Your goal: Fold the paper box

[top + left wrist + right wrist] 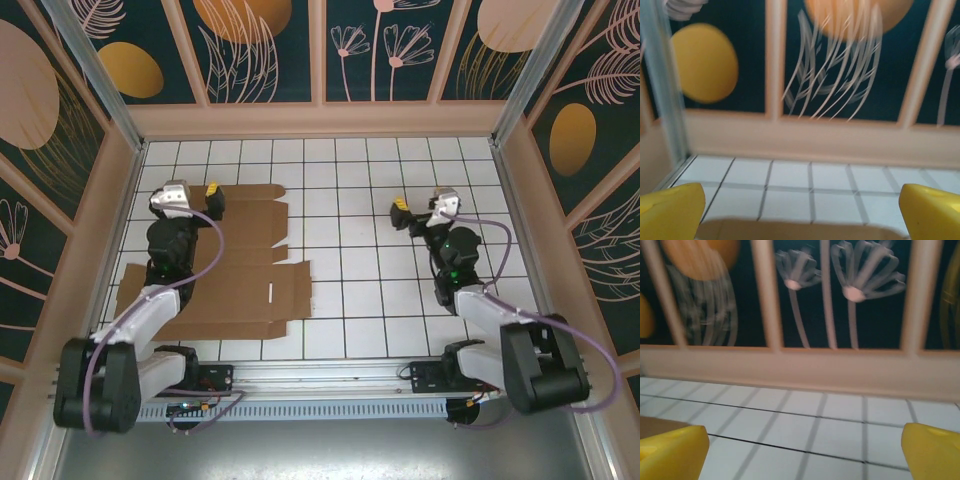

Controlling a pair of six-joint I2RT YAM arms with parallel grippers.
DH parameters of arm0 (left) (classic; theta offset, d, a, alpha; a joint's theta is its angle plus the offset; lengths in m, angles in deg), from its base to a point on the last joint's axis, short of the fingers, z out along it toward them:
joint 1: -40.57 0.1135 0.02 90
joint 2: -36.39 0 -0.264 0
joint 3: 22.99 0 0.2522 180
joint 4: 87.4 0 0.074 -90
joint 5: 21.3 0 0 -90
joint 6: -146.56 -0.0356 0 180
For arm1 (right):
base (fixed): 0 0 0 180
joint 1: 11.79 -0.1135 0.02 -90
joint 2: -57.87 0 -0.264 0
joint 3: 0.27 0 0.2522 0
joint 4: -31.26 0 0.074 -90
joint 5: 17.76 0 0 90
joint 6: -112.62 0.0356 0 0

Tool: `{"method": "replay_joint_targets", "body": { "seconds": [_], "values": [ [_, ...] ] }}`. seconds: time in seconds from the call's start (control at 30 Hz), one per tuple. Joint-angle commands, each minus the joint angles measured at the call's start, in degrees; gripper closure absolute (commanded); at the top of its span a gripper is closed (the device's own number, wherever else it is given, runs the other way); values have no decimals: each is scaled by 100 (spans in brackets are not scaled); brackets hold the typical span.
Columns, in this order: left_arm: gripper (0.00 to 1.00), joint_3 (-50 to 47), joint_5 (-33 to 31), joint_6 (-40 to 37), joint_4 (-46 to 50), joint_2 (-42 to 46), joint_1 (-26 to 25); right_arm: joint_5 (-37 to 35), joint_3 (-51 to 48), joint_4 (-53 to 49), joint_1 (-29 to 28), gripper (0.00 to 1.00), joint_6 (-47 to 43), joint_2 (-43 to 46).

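Paper box (pixel 250 285): flat, unfolded die-cut sheet of brown corrugated cardboard, lying on the left half of the white tiled table (pixel 380 300), partly under the left arm (pixel 175 260); 1 slot (pixel 270 291) visible near its right edge.
Weight: judged light, easy to shove across the tiles by accident.
Stiffness: judged stiff across the panels, willing to bend only along the pressed creases; likely to spring back unless a fold is held down.
Surface: dry and matte, probably good grip for the pads, though the smooth tiles beneath may let the whole sheet slide.
Fragility: not breakable, but thin flaps and tabs liable to crumple or tear if pinched hard or bent off a crease.
Where to take hold: probably at a free flap edge, such as the far flap, lifted and pinched across its thickness; neighbouring panel best pinned flat meanwhile.
Left gripper (pixel 212 192): at the far edge of the sheet, spread wide, yellow fingertips (pixel 670 212) at the 2 lower corners of the left wrist view, nothing between them; cardboard edge low in that view, contact with it not clear.
Right gripper (pixel 402 212): over bare tiles right of centre, well apart from the sheet, likewise spread wide and holding nothing; sliver of brown at the left of its wrist view.
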Motion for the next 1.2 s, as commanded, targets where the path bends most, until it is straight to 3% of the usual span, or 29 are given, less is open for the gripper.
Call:
{"method": "replay_joint_targets", "body": {
  "seconds": [0.0,0.1,0.17,0.27,0.33,0.43,0.5,0.6,0.7,0.77,0.8,0.93,0.97,1.17],
  "values": [
    [1,613,-118,817,1968,491,-509,-279,725,-1211,-887,1,-218,378],
    [1,1077,-88,956,3046,770,-1030,-1150,1523,-2505,-1715,1,-257,462],
    [1,1399,-568,1843,3977,899,-1094,-2164,2268,-3614,-2083,1,270,422],
    [1,1764,-886,2515,5075,1000,-1093,-1496,3415,-5665,-1854,1,991,307],
    [1,1823,-1207,2929,5636,1073,-1090,-1071,3181,-5560,-1456,1,1569,420],
    [1,1299,-701,3358,5092,1284,-1081,201,2440,-4673,-777,1,2365,646],
    [1,1151,-117,3483,4923,1040,-1080,571,2702,-5144,-761,1,2535,327],
    [1,1142,184,3936,4997,303,-1080,614,3369,-6268,-1033,1,2269,-598],
    [1,977,625,3856,4612,-230,-1076,183,3231,-6147,-1358,1,2408,-1052],
    [4,699,1066,3843,4040,-340,-1078,542,3237,-6116,-1370,1,2416,-1397],
    [15,599,1186,3892,3851,-387,-1077,802,3212,-6053,-1370,1,2315,-1509],
    [87,539,1125,4131,3813,-931,-1066,2146,3060,-5430,-1271,1,2414,-2199],
    [98,463,1184,4227,3655,-1059,-1067,2402,3024,-5227,-1261,3,2495,-2388],
    [100,185,907,4576,3372,-1305,-1067,3379,3265,-4893,-1478,12,2751,-3336]
  ]
}}
